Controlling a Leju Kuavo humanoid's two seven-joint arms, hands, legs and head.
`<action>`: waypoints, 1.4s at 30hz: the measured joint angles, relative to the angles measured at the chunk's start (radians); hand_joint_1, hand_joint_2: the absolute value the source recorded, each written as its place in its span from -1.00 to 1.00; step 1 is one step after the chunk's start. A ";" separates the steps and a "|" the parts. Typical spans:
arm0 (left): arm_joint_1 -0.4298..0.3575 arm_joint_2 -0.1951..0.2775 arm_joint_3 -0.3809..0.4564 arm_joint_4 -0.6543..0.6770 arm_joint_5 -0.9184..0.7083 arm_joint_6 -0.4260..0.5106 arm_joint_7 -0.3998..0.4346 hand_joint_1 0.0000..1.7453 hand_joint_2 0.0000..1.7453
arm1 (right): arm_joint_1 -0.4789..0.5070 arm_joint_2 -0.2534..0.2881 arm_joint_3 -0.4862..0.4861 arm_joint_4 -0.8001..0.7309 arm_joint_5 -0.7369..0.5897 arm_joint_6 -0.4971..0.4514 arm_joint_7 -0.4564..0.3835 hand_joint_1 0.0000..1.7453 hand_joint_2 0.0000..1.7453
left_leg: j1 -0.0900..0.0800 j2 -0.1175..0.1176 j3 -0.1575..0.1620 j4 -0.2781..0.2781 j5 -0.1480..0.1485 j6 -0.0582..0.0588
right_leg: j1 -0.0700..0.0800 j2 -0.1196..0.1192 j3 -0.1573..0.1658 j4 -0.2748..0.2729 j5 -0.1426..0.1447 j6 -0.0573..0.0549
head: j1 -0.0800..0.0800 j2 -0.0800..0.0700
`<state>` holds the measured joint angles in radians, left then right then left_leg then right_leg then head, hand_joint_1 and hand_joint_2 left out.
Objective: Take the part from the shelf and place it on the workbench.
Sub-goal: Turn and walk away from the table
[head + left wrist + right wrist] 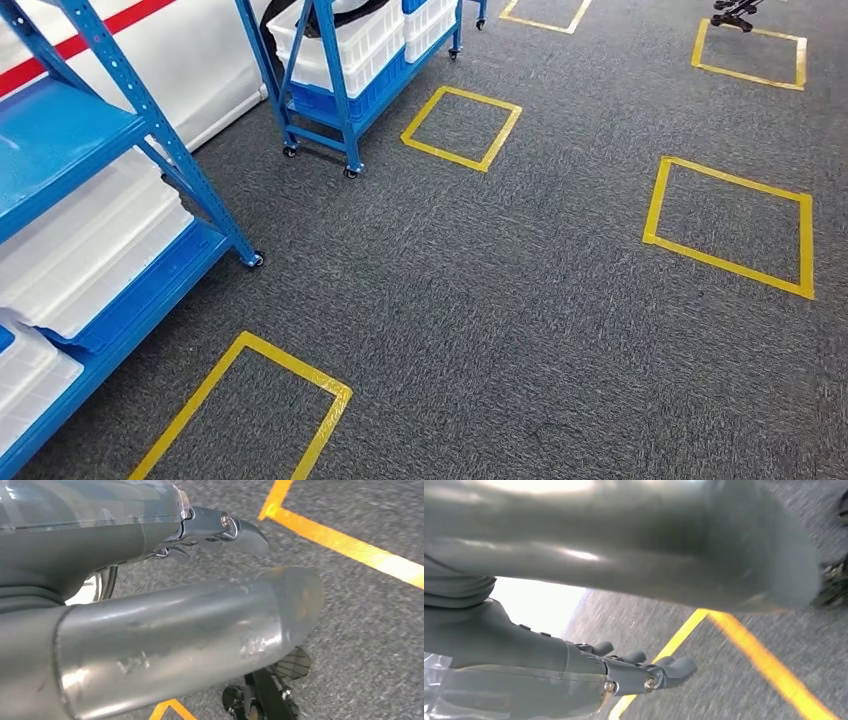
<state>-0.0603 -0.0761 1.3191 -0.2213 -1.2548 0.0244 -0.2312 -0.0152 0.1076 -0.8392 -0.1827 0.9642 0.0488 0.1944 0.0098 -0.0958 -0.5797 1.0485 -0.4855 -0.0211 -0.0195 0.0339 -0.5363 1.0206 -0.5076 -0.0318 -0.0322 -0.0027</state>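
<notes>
Here, blue shelf (pixel 120 190) left, carpet (pixel 520 300) beyond

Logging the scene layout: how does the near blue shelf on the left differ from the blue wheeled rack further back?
The near shelf is cut off by the frame, white bins lying on its lower level. The far rack looks smaller and shows several casters; its white bins sit stacked above a blue one. Both have blue frames and stand on grey carpet.

Yellow tape squares (pixel 461 127) were marked on the grey carpet (pixel 520 300). A black wheeled base (pixel 735 14) was seen at the far edge.
</notes>
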 joint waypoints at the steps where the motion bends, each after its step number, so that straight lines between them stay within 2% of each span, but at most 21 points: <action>1: -0.001 0.000 0.000 0.000 0.000 0.001 0.001 -1.00 -1.00 | 0.002 -0.003 -0.003 0.000 0.008 0.000 0.003 -1.00 -1.00 | 0.000 0.028 -0.020 0.044 -0.026 -0.002 | 0.000 -0.014 0.002 -0.004 0.002 -0.006 | 0.000 0.000; 3: -0.004 0.001 0.000 0.000 -0.001 0.003 0.003 -1.00 -1.00 | 0.006 -0.010 0.003 0.000 0.043 -0.008 0.020 -1.00 -1.00 | 0.000 0.070 -0.080 0.170 -0.086 -0.007 | 0.006 -0.044 0.003 -0.005 0.000 -0.013 | -0.001 0.000; 5: -0.003 0.000 0.000 0.000 -0.004 0.003 0.002 -1.00 -1.00 | 0.008 -0.017 0.014 0.001 0.044 -0.009 0.025 -1.00 -1.00 | 0.001 0.083 -0.111 0.239 -0.102 -0.009 | 0.010 -0.073 0.003 -0.005 -0.003 -0.015 | -0.001 0.000; 7: 0.001 0.000 -0.001 0.000 -0.009 -0.002 -0.006 -1.00 -1.00 | 0.007 -0.022 -0.002 0.001 0.015 -0.002 0.012 -1.00 -1.00 | 0.001 0.096 -0.071 0.168 -0.052 -0.007 | 0.011 -0.098 0.006 -0.004 -0.006 -0.014 | -0.001 0.000; 9: 0.000 0.000 -0.001 0.000 -0.012 -0.004 -0.018 -1.00 -1.00 | 0.005 -0.023 -0.015 0.001 0.016 0.000 0.000 -1.00 -1.00 | -0.005 0.139 0.001 0.035 -0.003 0.002 | 0.014 -0.120 0.011 -0.002 -0.011 -0.008 | -0.001 0.000; 11: -0.005 -0.001 -0.002 0.000 -0.012 -0.004 -0.026 -1.00 -1.00 | 0.004 -0.023 -0.017 0.001 0.021 0.000 -0.009 -1.00 -1.00 | -0.015 0.165 0.032 -0.030 0.009 0.014 | 0.017 -0.142 0.016 -0.001 -0.016 0.001 | 0.000 0.000; 13: -0.004 -0.001 -0.002 0.000 -0.013 -0.003 -0.023 -1.00 -1.00 | -0.002 -0.023 -0.010 0.001 0.049 -0.005 -0.001 -1.00 -1.00 | -0.018 0.147 0.032 -0.038 0.012 0.025 | 0.018 -0.160 0.022 -0.003 -0.019 0.011 | 0.000 0.000; 14: -0.001 -0.002 -0.002 0.000 -0.013 -0.003 -0.022 -1.00 -1.00 | -0.005 -0.023 -0.002 0.001 0.056 -0.004 0.001 -1.00 -1.00 | -0.016 0.137 0.035 -0.044 0.016 0.030 | 0.016 -0.152 0.025 0.000 -0.023 0.016 | 0.000 0.000; 16: 0.000 -0.003 -0.002 0.000 -0.013 -0.003 -0.023 -1.00 -1.00 | -0.006 -0.023 -0.007 0.001 0.011 0.012 -0.019 -1.00 -1.00 | -0.009 0.117 0.041 -0.055 0.025 0.042 | 0.013 -0.101 0.005 0.053 -0.062 0.025 | 0.000 0.000; 18: -0.002 -0.004 -0.002 0.000 -0.012 -0.004 -0.030 -1.00 -1.00 | -0.003 -0.017 -0.037 0.001 -0.039 0.021 -0.039 -1.00 -1.00 | -0.008 0.095 0.038 -0.056 0.029 0.048 | 0.008 -0.050 -0.056 0.177 -0.126 0.029 | 0.000 0.000; 20: -0.004 -0.004 -0.002 0.000 -0.012 -0.006 -0.040 -1.00 -1.00 | -0.002 -0.007 -0.051 0.001 -0.039 0.014 -0.047 -1.00 -1.00 | -0.008 0.070 0.037 -0.054 0.030 0.049 | 0.005 -0.040 -0.104 0.264 -0.147 0.031 | 0.000 0.000; 22: -0.004 -0.004 -0.002 0.000 -0.011 -0.007 -0.043 -1.00 -1.00 | -0.001 0.000 -0.055 0.001 -0.040 0.015 -0.058 -1.00 -1.00 | -0.006 0.042 0.038 -0.049 0.028 0.046 | 0.001 -0.033 -0.089 0.215 -0.090 0.032 | 0.000 0.000; 25: -0.003 -0.005 -0.002 0.000 -0.014 -0.005 -0.027 -1.00 -1.00 | -0.001 0.002 -0.064 0.001 -0.035 0.018 -0.044 -1.00 -1.00 | -0.005 0.005 0.030 -0.032 0.020 0.029 | -0.007 0.022 -0.021 0.047 -0.006 0.033 | 0.000 0.000; 27: -0.002 -0.005 -0.002 0.000 -0.015 -0.004 -0.022 -1.00 -1.00 | 0.000 0.003 -0.068 0.001 -0.025 0.015 -0.035 -1.00 -1.00 | -0.005 -0.014 0.021 -0.027 0.019 0.015 | -0.003 0.032 -0.014 0.026 -0.006 0.027 | 0.000 0.000; 29: 0.003 -0.006 -0.002 0.000 -0.015 -0.004 -0.024 -1.00 -1.00 | -0.002 0.002 -0.058 0.001 0.018 0.012 -0.031 -1.00 -1.00 | 0.000 -0.021 0.016 -0.025 0.019 0.003 | -0.002 0.009 -0.012 0.020 -0.001 0.013 | 0.000 0.000; 31: 0.003 -0.008 -0.002 0.000 -0.014 -0.005 -0.033 -1.00 -1.00 | -0.002 -0.005 -0.057 0.001 0.004 0.026 -0.051 -1.00 -1.00 | 0.000 0.020 -0.005 0.021 -0.012 -0.006 | -0.002 -0.016 -0.008 0.012 0.003 -0.001 | 0.000 0.000; 33: -0.001 -0.009 -0.002 0.000 -0.013 -0.005 -0.038 -1.00 -1.00 | -0.001 -0.015 -0.083 0.001 -0.025 0.028 -0.055 -1.00 -1.00 | 0.000 0.070 -0.059 0.136 -0.075 -0.012 | 0.002 -0.043 -0.008 0.009 0.003 -0.010 | 0.000 0.000; 35: -0.004 -0.009 -0.002 0.000 -0.015 -0.006 -0.042 -1.00 -1.00 | 0.000 -0.019 -0.086 0.001 0.001 0.012 -0.040 -1.00 -1.00 | 0.001 0.083 -0.104 0.236 -0.110 -0.015 | 0.007 -0.071 -0.008 0.010 0.001 -0.013 | 0.000 0.000; 36: -0.003 -0.009 -0.002 0.000 -0.015 -0.007 -0.042 -1.00 -1.00 | -0.001 -0.022 -0.079 0.001 0.009 0.010 -0.037 -1.00 -1.00 | 0.001 0.086 -0.104 0.239 -0.101 -0.015 | 0.008 -0.084 -0.007 0.010 -0.001 -0.014 | -0.001 0.000; 39: 0.000 -0.009 -0.002 0.000 -0.018 -0.005 -0.027 -1.00 -1.00 | -0.002 -0.027 -0.067 0.002 0.037 0.013 -0.017 -1.00 -1.00 | -0.006 0.130 -0.014 0.070 -0.016 0.000 | 0.013 -0.120 0.002 0.010 -0.007 -0.010 | -0.001 0.000; 42: -0.003 -0.008 -0.002 0.000 -0.020 -0.004 -0.023 -1.00 -1.00 | -0.003 -0.027 -0.071 0.002 -0.010 0.028 -0.040 -1.00 -1.00 | -0.021 0.164 0.030 -0.028 0.008 0.020 | 0.016 -0.152 0.009 0.011 -0.014 0.003 | 0.000 0.000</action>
<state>-0.0628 -0.0846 1.3173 -0.2213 -1.2748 0.0206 -0.2543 -0.0186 0.0802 -0.9105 -0.1802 0.9543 0.0770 0.1541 -0.0110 0.0684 -0.5502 1.0210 -0.4779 -0.0010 -0.0032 -0.1179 -0.5271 1.0312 -0.5212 -0.0290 -0.0326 -0.0027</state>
